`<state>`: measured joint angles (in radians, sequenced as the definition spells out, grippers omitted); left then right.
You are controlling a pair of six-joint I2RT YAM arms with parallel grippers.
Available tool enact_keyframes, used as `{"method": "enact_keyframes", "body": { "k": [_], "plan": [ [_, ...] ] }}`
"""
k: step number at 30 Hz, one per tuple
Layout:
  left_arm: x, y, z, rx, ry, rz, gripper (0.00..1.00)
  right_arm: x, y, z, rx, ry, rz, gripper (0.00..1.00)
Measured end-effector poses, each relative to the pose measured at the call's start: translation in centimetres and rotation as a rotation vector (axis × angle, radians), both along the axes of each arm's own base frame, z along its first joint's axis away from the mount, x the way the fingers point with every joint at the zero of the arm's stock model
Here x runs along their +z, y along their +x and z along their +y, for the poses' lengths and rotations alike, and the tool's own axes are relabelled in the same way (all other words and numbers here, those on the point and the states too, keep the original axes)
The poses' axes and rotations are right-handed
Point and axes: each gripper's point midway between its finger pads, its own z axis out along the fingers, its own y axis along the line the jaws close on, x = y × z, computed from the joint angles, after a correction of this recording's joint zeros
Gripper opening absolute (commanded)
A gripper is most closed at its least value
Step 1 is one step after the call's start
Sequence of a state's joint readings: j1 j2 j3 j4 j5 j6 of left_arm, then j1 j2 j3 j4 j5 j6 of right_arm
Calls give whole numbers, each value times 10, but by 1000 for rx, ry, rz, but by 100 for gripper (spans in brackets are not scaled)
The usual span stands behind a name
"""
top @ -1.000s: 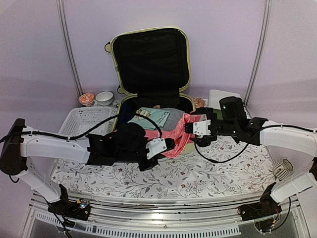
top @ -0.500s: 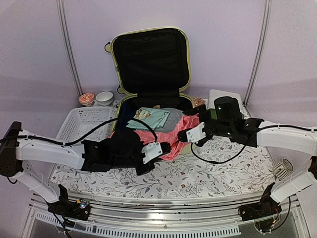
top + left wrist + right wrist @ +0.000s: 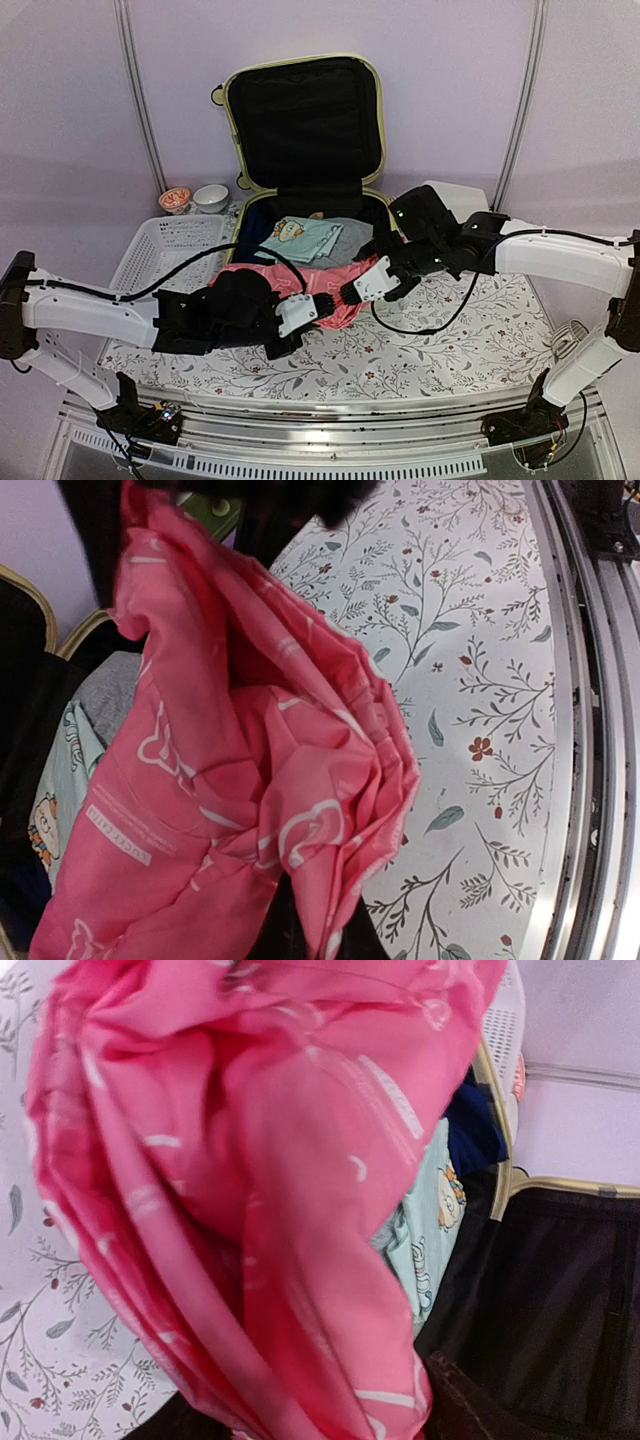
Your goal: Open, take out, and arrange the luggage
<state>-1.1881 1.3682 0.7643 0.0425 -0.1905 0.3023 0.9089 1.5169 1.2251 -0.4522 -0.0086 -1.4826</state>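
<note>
One big thing takes up the back middle of the table: the luggage (image 3: 300, 120), a pale yellow-green hard-shell suitcase with rounded corners, and it's wide open. The lid stands upright against the back wall showing its black fabric lining. The bottom half lies flat on the white flowery tablecloth (image 3: 450, 330).

Inside the bottom half there's a mint-green garment with a cartoon print (image 3: 300, 238), a folded grey garment (image 3: 350, 235) just beside it on the right, and something dark blue along the left edge.

A bright pink cloth with white print (image 3: 320, 278) lies over the near rim of the case, strung between the two arms, so from above it hides the front of the case.

The left gripper (image 3: 322, 305) has its jaws pinched together on a bunched end of the pink cloth. The right gripper (image 3: 348, 294) is just beside it, right up against the same cloth. Its own camera is filled with pink fabric, and those jaws are still apart, closing.

Around all that:
- A white slatted plastic basket (image 3: 165, 245) sits just left of the case, crossed by the left arm's cable.
- A small pink patterned bowl (image 3: 175, 199) and a small white bowl (image 3: 211, 197) sit behind the basket, by the wall.
- A white box (image 3: 450, 190) is at the back right, half hidden by the right arm.
</note>
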Motion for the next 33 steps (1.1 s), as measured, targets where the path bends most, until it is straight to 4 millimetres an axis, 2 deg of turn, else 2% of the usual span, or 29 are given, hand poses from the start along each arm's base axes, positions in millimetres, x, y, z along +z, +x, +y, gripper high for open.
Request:
{"method": "enact_keyframes", "body": {
  "k": [6, 7, 9, 11, 13, 14, 15, 22, 30, 33],
  "plan": [
    [8, 1, 10, 28, -30, -31, 0, -15, -20, -11, -21, -27, 75, 4],
    [10, 2, 11, 32, -36, -36, 4, -16, -23, -15, -19, -26, 73, 3],
    [13, 2, 12, 40, -49, -43, 27, -16, -31, -22, -30, -2, 77, 3],
    [16, 3, 12, 52, -61, -47, 59, -14, -36, -26, -40, 27, 74, 3],
    [16, 5, 14, 77, -61, -48, 78, -11, -38, -28, -52, 55, 72, 2],
    [16, 7, 16, 93, -62, -47, 94, -11, -39, -29, -61, 66, 75, 2],
    [15, 10, 18, 114, -63, -48, 98, -11, -39, -29, -69, 74, 80, 2],
    [7, 20, 43, 231, -47, -69, 98, -8, -40, -28, -110, 134, 113, 2],
    [39, 18, 72, 283, -153, -130, 98, -2, -43, -24, -129, 184, 159, 2],
    [39, 17, 80, 288, -165, -155, 98, 4, -43, -21, -134, 207, 178, 2]
  ]
}}
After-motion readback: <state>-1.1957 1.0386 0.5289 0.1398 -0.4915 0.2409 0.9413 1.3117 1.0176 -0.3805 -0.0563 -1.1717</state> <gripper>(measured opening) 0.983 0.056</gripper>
